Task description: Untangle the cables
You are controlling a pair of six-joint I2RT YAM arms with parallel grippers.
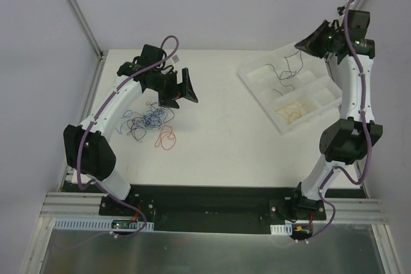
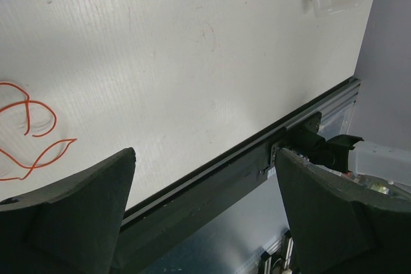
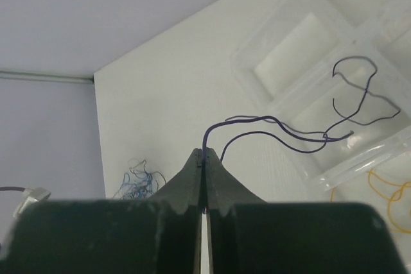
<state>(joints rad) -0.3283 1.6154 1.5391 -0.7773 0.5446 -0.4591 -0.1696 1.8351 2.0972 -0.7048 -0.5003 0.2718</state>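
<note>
A tangle of blue and dark cables lies on the white table at the left, with a red cable just beside it; the red cable also shows in the left wrist view. My left gripper is open and empty above the tangle's right edge. My right gripper is shut on a dark purple cable, held above the far end of a clear compartment tray. The purple cable hangs down into a tray compartment. A yellow cable lies in another compartment.
The tray has several compartments at the right back of the table. The tangle shows far off in the right wrist view. A black rail runs along the near table edge, seen also in the left wrist view.
</note>
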